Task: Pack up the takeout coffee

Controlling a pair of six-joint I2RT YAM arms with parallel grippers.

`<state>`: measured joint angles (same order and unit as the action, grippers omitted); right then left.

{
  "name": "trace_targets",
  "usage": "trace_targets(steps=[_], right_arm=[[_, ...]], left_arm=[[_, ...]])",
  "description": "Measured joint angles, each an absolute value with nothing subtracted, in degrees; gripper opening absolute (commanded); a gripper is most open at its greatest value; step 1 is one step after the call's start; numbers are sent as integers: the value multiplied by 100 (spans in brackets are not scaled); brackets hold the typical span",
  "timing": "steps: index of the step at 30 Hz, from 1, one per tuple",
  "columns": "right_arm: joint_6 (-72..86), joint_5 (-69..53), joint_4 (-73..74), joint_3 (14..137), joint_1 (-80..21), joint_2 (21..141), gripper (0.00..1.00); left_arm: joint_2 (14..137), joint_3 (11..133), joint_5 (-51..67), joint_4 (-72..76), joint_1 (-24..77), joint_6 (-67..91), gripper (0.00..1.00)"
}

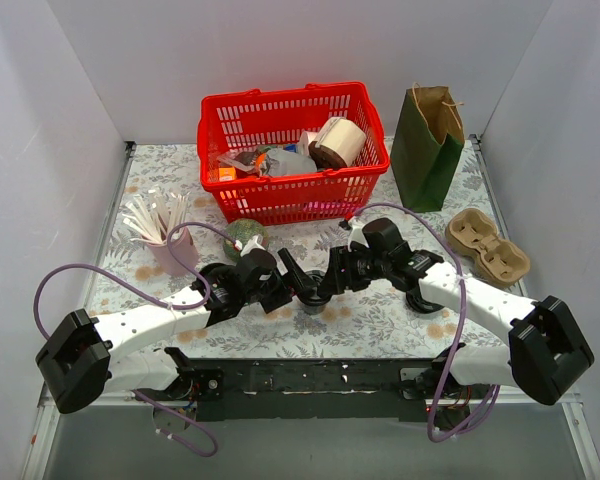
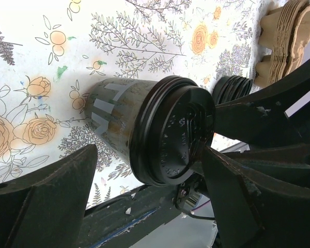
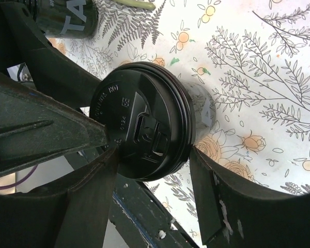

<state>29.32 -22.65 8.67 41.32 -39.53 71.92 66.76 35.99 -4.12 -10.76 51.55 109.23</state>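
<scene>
Risks tipping the coffee cup [image 2: 116, 121] above all: upright near the middle of the near edge of the surface [image 1: 380, 320], lid [image 3: 144, 134] pressed on, crowded by both hands at once. Shows the left hand [image 2: 150, 155] spread around the cup, a strip of surface visible between one finger [image 2: 57, 196] and the cup wall, the other finger against the lid rim. Shows the right hand [image 3: 152, 152] straddling the same cup from the opposite side, fingers right at the lid and the wall below. Cannot tell whether pinching or merely touching.

Likely causes of trouble:
- a squeeze landing on the lid rim instead of the wall, popping the lid loose
- a one-sided nudge from an uneven close, toppling the cup or sliding it toward the near edge
- a clash between the two sets of fingers, packed into one spot
- a pull from one hand against the other's hold, crushing the wall

Around:
- a red basket [image 1: 290, 200] of odds and ends at the middle of the far edge
- a green paper bag [image 1: 427, 150] standing open toward the far right corner
- a tan cup tray [image 1: 490, 245] by the right edge
- a pink cup [image 1: 170, 250] of white sticks toward the left edge
- a second cup [image 1: 245, 237], dark, just beyond the left hand toward the far edge

Judging by the layout, puts the right arm [image 1: 470, 300] between the cup and both tray and bag. Calls for a lift clear of that arm, and of the second cup, before any carry.
</scene>
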Motion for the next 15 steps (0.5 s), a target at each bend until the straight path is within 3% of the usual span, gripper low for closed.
trace_targets(steps=[15], right_arm=[[2687,-2005,1059,4335,-4182,7181,67]], left_arm=[[6707,3594,-434,-1070,5155,10934,72]])
